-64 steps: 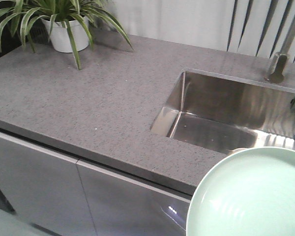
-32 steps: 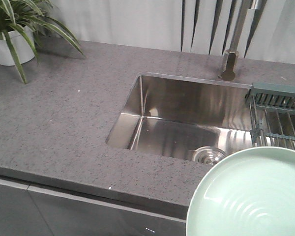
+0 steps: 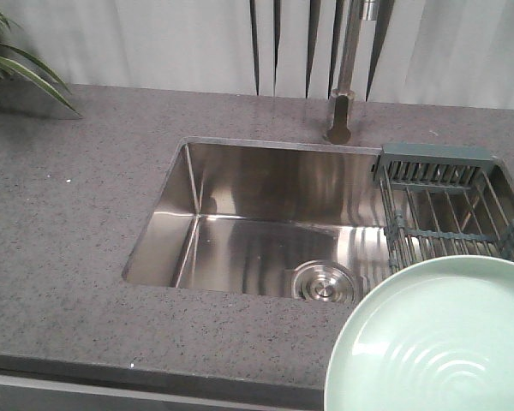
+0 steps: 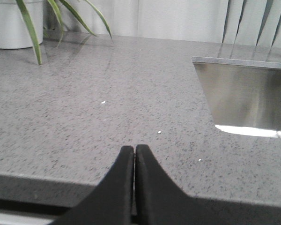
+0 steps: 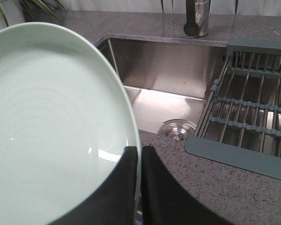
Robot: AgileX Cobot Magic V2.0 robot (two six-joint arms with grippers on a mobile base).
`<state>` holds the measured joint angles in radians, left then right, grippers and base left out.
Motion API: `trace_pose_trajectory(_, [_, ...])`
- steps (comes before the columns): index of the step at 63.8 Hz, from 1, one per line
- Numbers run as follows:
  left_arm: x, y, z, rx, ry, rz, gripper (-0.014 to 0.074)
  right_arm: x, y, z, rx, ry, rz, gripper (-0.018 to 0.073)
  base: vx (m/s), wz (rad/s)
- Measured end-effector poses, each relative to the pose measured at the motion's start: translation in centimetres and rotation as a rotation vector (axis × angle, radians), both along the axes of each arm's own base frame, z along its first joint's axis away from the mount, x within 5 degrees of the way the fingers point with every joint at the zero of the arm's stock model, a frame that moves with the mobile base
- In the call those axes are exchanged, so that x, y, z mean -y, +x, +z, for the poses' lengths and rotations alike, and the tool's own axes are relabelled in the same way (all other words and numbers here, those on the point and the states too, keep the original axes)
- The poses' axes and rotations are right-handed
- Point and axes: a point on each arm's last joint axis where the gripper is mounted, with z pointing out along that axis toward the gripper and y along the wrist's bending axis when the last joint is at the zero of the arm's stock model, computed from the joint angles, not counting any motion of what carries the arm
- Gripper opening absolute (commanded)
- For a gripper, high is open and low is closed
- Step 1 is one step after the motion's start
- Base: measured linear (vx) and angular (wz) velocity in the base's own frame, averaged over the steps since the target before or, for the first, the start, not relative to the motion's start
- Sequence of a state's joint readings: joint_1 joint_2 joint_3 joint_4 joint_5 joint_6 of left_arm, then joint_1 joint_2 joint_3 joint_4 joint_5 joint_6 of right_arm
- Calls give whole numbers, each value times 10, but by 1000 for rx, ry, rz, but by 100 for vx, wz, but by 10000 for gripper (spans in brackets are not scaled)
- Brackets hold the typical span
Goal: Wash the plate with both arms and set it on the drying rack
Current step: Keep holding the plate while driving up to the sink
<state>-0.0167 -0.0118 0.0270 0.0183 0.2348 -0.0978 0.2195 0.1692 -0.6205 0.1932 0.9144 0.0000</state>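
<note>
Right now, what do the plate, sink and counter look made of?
Plate: pale mint, likely plastic or glazed ceramic; smooth with soft highlights.
Sink: brushed stainless steel; blurred reflections on its walls.
Counter: grey speckled stone or composite; fine flecks, satin sheen.

Your front view has swung right. The plant point(image 3: 21, 67) has slid to the left edge, and only leaves show. The sink point(image 3: 265, 184) now sits in the middle, its drain point(image 3: 325, 281) fully showing. The drying rack point(image 3: 445, 214) has come into view.
</note>
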Motion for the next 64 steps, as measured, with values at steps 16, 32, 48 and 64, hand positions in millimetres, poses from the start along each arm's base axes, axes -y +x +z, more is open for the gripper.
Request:
trace_pose_trajectory(16, [0,0,0,0,0,0,-6,0,0,0,0,0,0,-1,5,-13])
trace_pose_trajectory(32, [0,0,0,0,0,0,-6,0,0,0,0,0,0,-1,5,-9])
trace_pose_trajectory(48, [0,0,0,0,0,0,-6,0,0,0,0,0,0,-1,7,-6])
trace_pose_trajectory(64, [0,0,0,0,0,0,-6,0,0,0,0,0,0,-1,8,-6])
